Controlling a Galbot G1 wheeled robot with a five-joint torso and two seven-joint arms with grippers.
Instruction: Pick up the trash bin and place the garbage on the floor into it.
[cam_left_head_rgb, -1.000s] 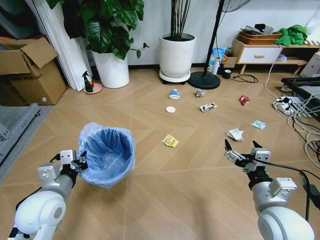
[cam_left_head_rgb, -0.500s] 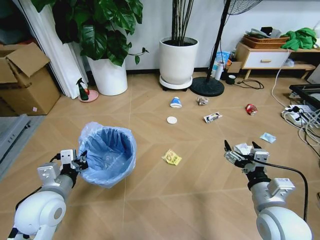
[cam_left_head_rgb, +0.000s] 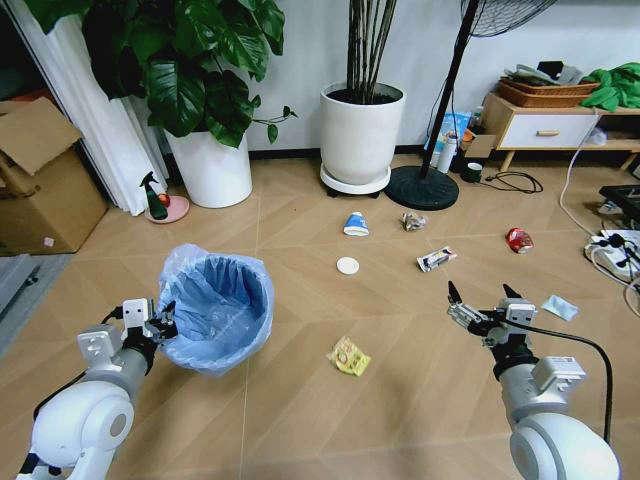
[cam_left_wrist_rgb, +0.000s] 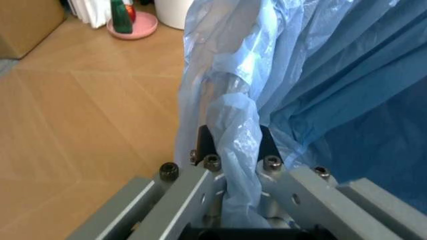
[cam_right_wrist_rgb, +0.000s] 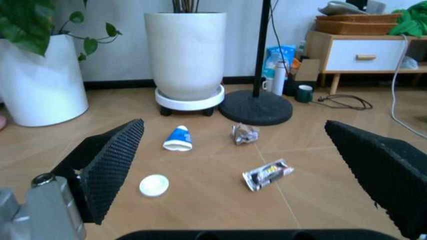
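Observation:
The trash bin (cam_left_head_rgb: 215, 308), lined with a crinkly light-blue bag, hangs at my lower left over the floor (cam_left_head_rgb: 300, 420). My left gripper (cam_left_head_rgb: 160, 325) is shut on its near rim; the left wrist view shows the bag (cam_left_wrist_rgb: 320, 100) pinched between the jaws. My right gripper (cam_left_head_rgb: 482, 300) is held open above the floor and grips nothing, its black fingers (cam_right_wrist_rgb: 110, 170) spread wide. The garbage lies ahead: a yellow wrapper (cam_left_head_rgb: 348, 356), a white lid (cam_left_head_rgb: 347, 265), a blue-white cup (cam_left_head_rgb: 355, 224), a paper wad (cam_left_head_rgb: 413, 221), a silver wrapper (cam_left_head_rgb: 437, 259), a red can (cam_left_head_rgb: 519, 240) and a pale blue packet (cam_left_head_rgb: 560, 307).
Two big white plant pots (cam_left_head_rgb: 357, 135) (cam_left_head_rgb: 215, 165) and a black fan base (cam_left_head_rgb: 422, 187) stand behind the litter. A cardboard box (cam_left_head_rgb: 40, 190) sits far left, with a spray bottle (cam_left_head_rgb: 155, 197) beside it. Cables and a power strip (cam_left_head_rgb: 615, 245) lie at the right edge.
The whole picture has shifted: the camera has moved forward and turned, so the litter sits lower and nearer. Both arms keep their pose, and the bin stays in the left gripper.

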